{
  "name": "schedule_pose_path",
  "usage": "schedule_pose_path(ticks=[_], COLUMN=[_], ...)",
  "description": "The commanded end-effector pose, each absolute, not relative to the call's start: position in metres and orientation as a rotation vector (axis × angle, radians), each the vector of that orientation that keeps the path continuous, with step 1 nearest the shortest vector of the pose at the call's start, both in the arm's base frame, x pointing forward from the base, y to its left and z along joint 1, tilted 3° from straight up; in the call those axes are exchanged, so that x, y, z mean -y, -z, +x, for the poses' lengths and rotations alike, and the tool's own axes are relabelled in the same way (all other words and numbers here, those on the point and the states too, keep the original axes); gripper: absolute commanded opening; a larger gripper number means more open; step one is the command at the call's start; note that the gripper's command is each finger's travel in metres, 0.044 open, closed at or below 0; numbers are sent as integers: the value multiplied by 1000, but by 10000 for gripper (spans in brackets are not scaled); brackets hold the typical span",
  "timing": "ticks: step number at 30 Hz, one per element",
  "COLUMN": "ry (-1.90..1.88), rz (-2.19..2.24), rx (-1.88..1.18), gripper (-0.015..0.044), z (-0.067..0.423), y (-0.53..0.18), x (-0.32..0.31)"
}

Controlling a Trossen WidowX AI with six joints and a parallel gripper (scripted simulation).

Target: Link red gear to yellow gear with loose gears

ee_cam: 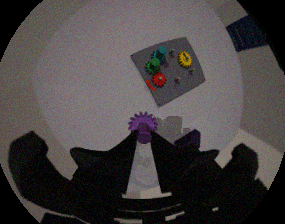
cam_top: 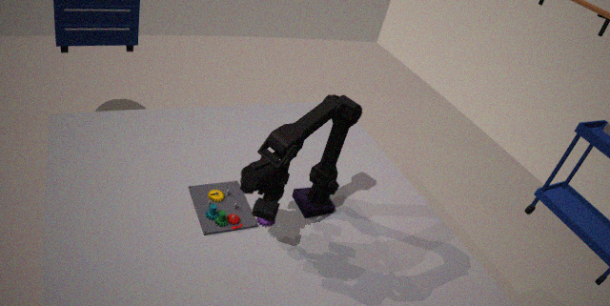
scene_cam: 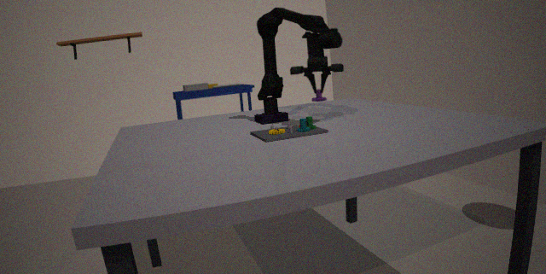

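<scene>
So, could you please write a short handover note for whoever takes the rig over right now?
Hand: shut on the purple gear, held above the table, off the board.
Done: green gear and teal gear are on the board, by the red gear.
Left: bridge from teal to the yellow gear, likely with purple; check seating and meshing, then withdraw the hand.

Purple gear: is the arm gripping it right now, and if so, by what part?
Yes, the pincer holds the purple gear by its upright knob, the toothed disc hanging below the fingertips.
</scene>
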State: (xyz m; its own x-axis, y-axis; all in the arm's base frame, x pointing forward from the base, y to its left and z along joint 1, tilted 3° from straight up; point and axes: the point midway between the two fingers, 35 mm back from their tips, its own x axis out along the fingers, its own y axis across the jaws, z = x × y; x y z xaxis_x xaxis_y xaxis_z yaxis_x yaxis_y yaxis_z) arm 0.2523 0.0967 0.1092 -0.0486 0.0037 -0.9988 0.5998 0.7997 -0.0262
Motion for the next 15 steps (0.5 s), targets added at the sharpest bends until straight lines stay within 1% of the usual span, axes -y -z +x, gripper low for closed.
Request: schedule_pose_path(ticks=[1, 15], ry=[507, 507], rz=[502, 500], rx=[-1554, -1553], gripper=[0, 0], z=[252, 248], y=[-120, -153], x=[-97, -94])
